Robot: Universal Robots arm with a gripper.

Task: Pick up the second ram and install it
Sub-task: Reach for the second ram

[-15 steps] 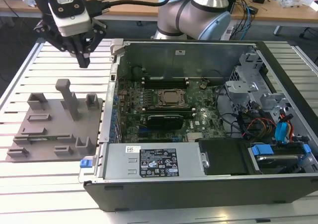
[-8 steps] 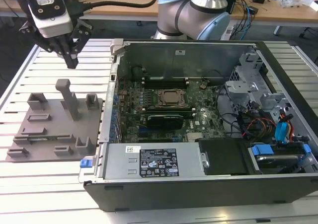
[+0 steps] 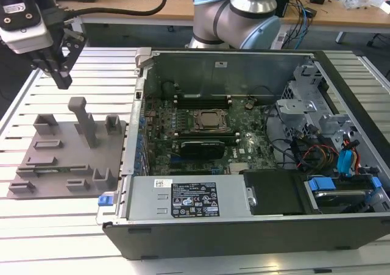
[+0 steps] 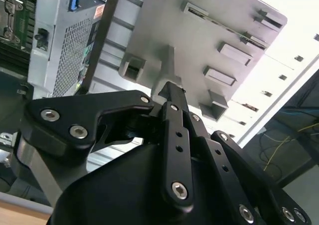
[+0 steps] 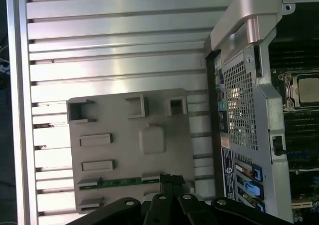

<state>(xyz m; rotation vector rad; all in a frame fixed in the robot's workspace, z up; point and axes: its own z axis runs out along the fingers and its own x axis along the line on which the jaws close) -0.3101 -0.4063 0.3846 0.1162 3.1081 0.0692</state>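
Workstation with the robot arm [image 3: 244, 13] behind an opened computer case [image 3: 244, 229] lying on its side on a slatted metal table [image 3: 61, 226]. The gripper [image 3: 63, 82] hangs in the air above a grey fixture tray [image 3: 61, 159], which sits on the table to the exterior view's left of the case. Its two fingers are pressed together and pinch nothing. The second ram [image 5: 119, 182] is a thin green stick. It rests in a long slot of the fixture tray [image 5: 114, 150], in the row second furthest from the three square pockets. In the first wrist view the gripper [image 5: 167, 179] lines up with the end of the stick that points toward the case, though the exterior view shows it well apart from the tray. In the second wrist view the gripper [image 4: 169, 89] points down at the tray [image 4: 164, 25]. Inside the case lie the green motherboard [image 3: 256, 144] and, at its centre, the CPU socket [image 3: 210, 121]. Markings: a black-and-white printed label [image 3: 195, 203] on the metal housing along the case's near side, a small white sticker [image 3: 163, 182] just beside it, and another sticker [image 3: 218, 63] on the far inner wall. Their print cannot be made out from here.
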